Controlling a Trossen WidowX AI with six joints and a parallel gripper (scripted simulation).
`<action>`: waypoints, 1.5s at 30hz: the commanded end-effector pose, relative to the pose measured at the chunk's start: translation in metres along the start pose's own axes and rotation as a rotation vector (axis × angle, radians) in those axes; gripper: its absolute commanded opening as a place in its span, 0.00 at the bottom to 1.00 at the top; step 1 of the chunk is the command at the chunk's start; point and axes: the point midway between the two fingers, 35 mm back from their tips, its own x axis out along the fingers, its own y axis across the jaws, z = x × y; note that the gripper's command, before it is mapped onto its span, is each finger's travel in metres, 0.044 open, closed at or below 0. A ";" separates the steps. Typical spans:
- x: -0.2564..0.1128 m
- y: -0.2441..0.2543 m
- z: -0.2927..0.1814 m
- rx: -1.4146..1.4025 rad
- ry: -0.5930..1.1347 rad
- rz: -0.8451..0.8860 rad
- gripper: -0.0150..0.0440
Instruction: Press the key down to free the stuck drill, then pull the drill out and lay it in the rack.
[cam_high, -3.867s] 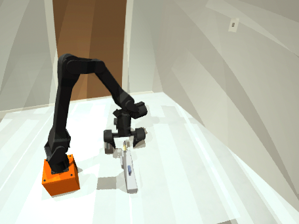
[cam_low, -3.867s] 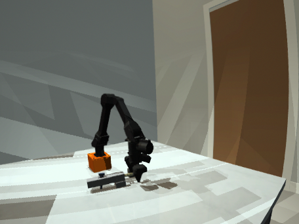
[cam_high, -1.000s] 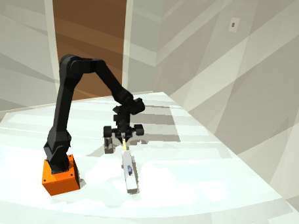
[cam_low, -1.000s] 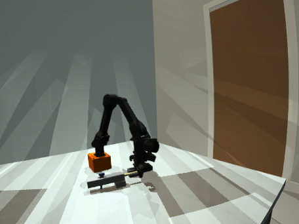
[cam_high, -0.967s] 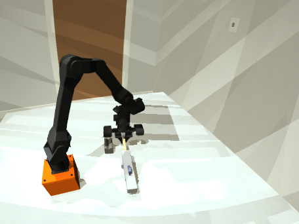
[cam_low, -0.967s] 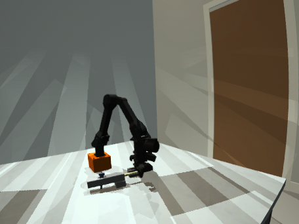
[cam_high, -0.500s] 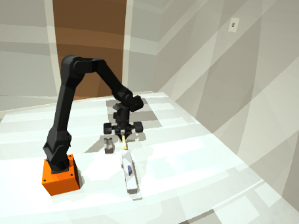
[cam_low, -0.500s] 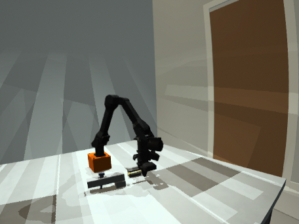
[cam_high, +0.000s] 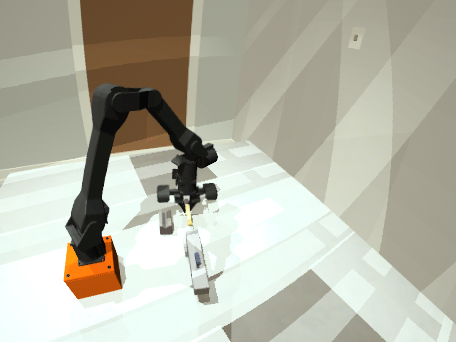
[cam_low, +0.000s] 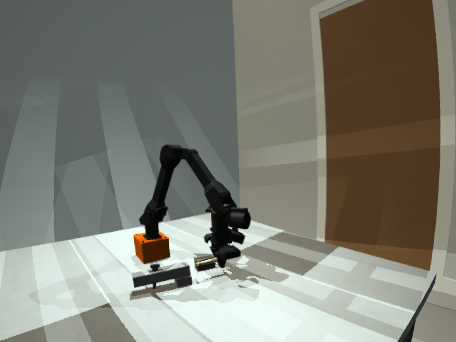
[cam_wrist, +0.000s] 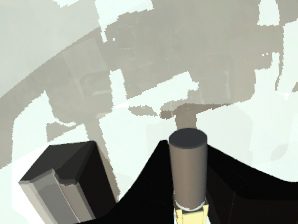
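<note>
My gripper (cam_high: 188, 207) (cam_low: 222, 263) (cam_wrist: 176, 145) is shut on the drill (cam_high: 189, 217) (cam_low: 206, 262) (cam_wrist: 188, 175). The drill's grey round end stands up between the fingers in the wrist view, and its yellow shaft points toward the long grey holder (cam_high: 201, 283) (cam_low: 170, 275). A narrow gap shows between the shaft's tip and the holder's end in the exterior view. The small dark blue key (cam_high: 198, 259) (cam_low: 155, 267) sits on the holder's top. The grey grooved rack (cam_high: 166, 223) (cam_wrist: 70, 165) stands beside the drill, with nothing visible lying in its groove.
The orange arm base (cam_high: 95, 280) (cam_low: 152, 248) stands beside the holder. The holder's near end lies toward the front in the top view. Walls and a brown door (cam_high: 137, 30) (cam_low: 380, 125) stand beyond the table. Strong patches of light and shadow cross the table top.
</note>
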 end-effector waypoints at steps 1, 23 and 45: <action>-0.003 0.000 0.000 0.003 0.001 -0.005 0.25; -0.013 0.002 -0.001 0.003 0.001 -0.005 0.25; -0.024 0.003 -0.002 0.003 0.001 -0.005 0.25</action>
